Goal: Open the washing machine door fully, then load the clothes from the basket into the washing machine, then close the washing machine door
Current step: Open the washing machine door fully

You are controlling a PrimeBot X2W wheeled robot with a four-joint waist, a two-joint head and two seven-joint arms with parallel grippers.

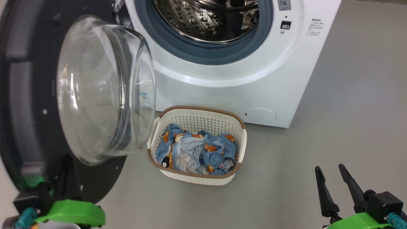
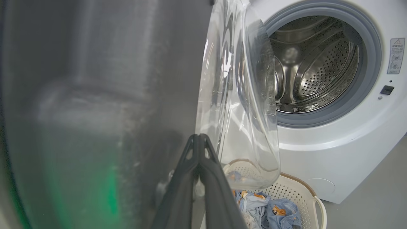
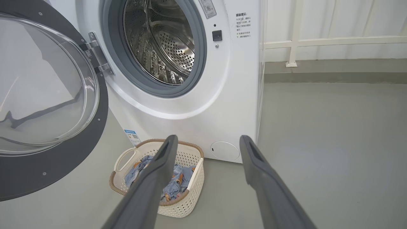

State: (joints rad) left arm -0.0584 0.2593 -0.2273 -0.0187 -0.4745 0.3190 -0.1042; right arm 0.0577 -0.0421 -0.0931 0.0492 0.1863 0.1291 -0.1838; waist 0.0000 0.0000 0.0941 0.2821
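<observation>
1. Washer (image 1: pixel 222 79): is standing on the grey floor (image 1: pixel 349 111), its drum (image 1: pixel 206 19) showing.
2. Door (image 1: pixel 25 95): is hanging open on the washer's left, its glass bowl (image 1: pixel 101 89) bulging toward the basket.
3. Basket (image 1: pixel 197 117): is sitting on the floor just in front of the washer, near the door's lower edge.
4. Clothes (image 1: pixel 197 152): are lying bunched inside the basket.
5. Left gripper (image 2: pixel 198 140): fingers are pressing together, pinching nothing, tips close to the door's inner face beside the glass; contact cannot be told.
6. Right gripper (image 1: pixel 328 167): fingers are standing spread and empty, hovering well right of the basket.
</observation>
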